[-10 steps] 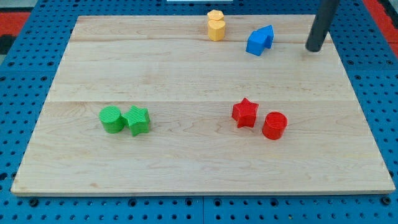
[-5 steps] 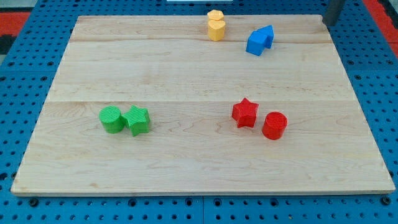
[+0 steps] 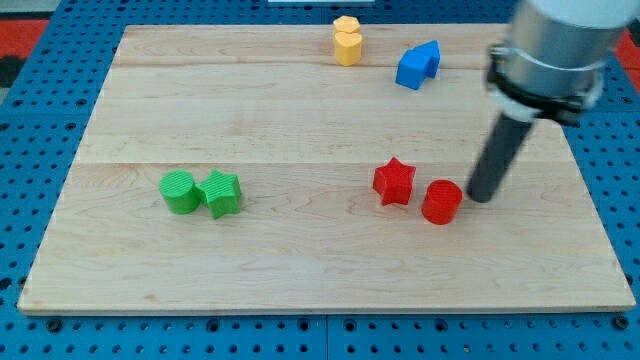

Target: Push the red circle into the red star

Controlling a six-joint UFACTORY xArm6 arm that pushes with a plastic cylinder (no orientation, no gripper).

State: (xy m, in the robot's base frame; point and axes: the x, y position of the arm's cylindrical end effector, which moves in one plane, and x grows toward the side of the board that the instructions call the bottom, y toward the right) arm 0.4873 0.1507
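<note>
The red circle (image 3: 441, 201) lies on the wooden board right of centre. The red star (image 3: 394, 181) lies just to its upper left, a small gap between them. My tip (image 3: 481, 197) stands on the board right beside the red circle, on its right side, touching or nearly touching it. The rod rises toward the view's top right to the grey arm end (image 3: 548, 50).
A green circle (image 3: 180, 191) and a green star (image 3: 221, 193) sit together at the left. Two yellow blocks (image 3: 347, 40) are stacked close at the top edge. Two blue blocks (image 3: 417, 64) lie at the top right. The board (image 3: 300, 260) rests on a blue pegboard.
The rod left the top right corner, almost out of view, then came down to the right side of the red circle. No block has moved.
</note>
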